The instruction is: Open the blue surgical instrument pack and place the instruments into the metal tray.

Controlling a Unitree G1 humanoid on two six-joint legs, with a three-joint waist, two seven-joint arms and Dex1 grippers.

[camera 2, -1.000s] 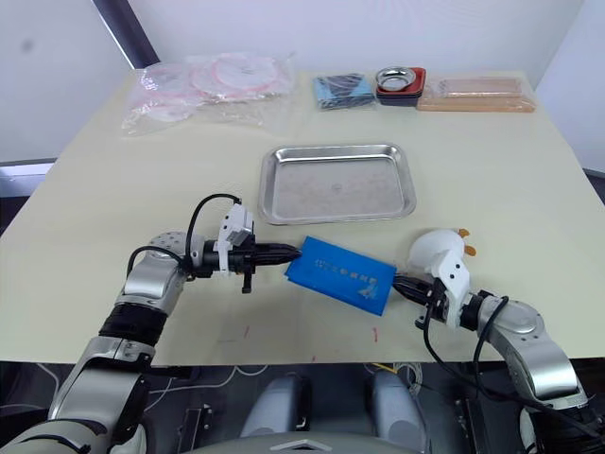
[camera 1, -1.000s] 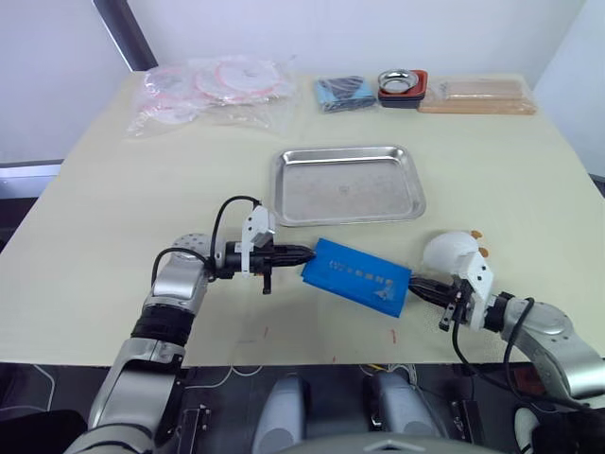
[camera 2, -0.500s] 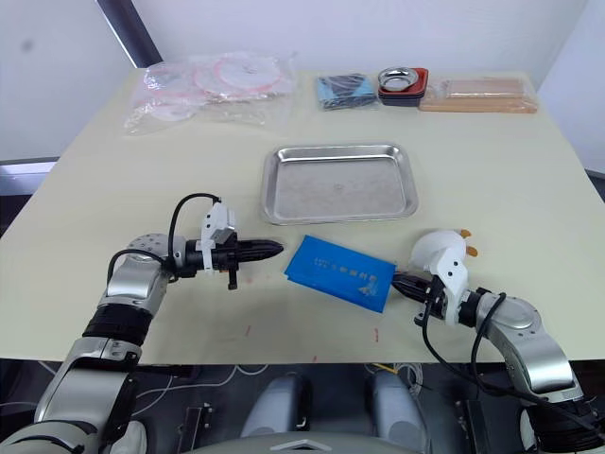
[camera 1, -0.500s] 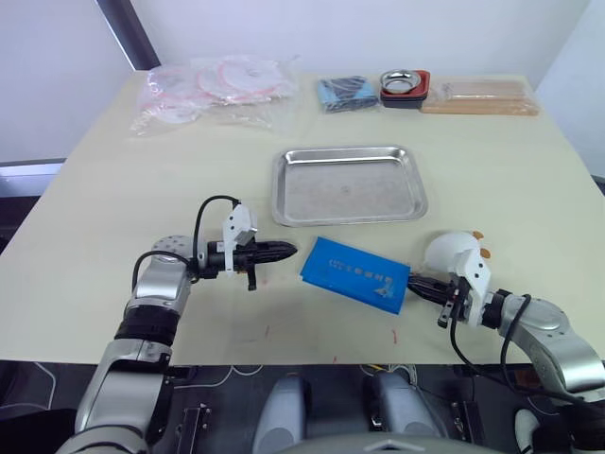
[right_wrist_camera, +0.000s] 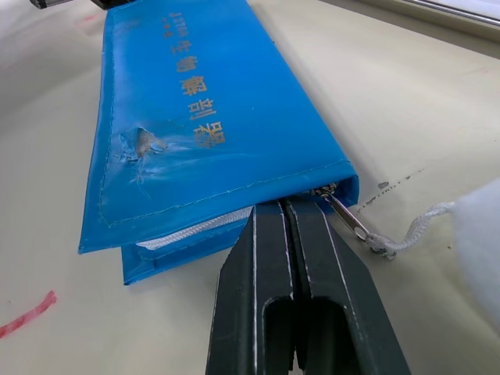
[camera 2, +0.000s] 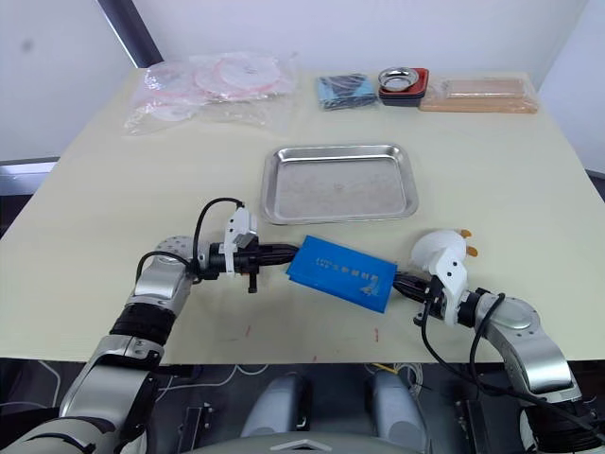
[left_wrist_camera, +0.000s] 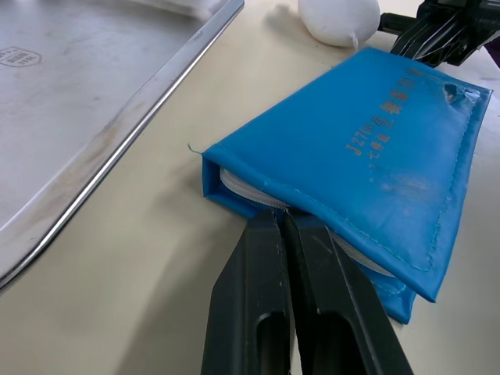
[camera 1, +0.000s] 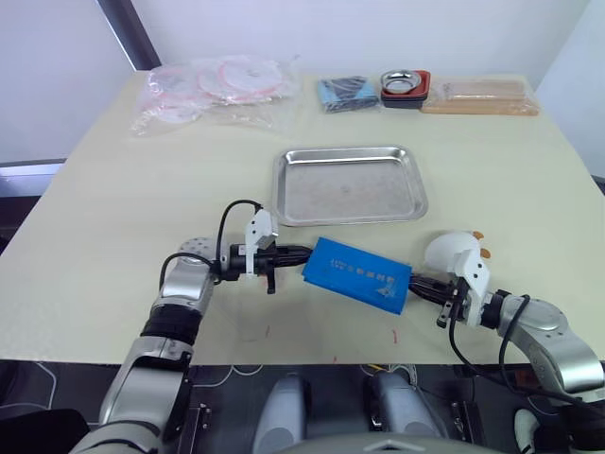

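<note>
Pack: the blue surgical instrument pack (camera 1: 357,274) lies flat and zipped on the table (camera 1: 113,218), just in front of the metal tray (camera 1: 348,183), and it's slanted across the near edge.
Left gripper: the left gripper (left_wrist_camera: 283,217) has its two black fingers pressed together, tips right at the pack's left end, nosing into the white zipper seam (left_wrist_camera: 250,191); whether they pinch anything there can't be told.
Right gripper: the right gripper (right_wrist_camera: 284,205) is clenched too, tips against the pack's right end, right by the zipper pull (right_wrist_camera: 348,221) and its white cord (right_wrist_camera: 418,226).
Tray: the tray sits bare and shiny, mid-table.
White pom: a round white ball (camera 1: 449,251) rests beside the right wrist, near the pack's right corner.
Far edge: plastic bags (camera 1: 213,90) at the far left, a dark blue bundle (camera 1: 345,93), a small metal bowl on a red base (camera 1: 405,85), and a tan packet (camera 1: 480,95).
</note>
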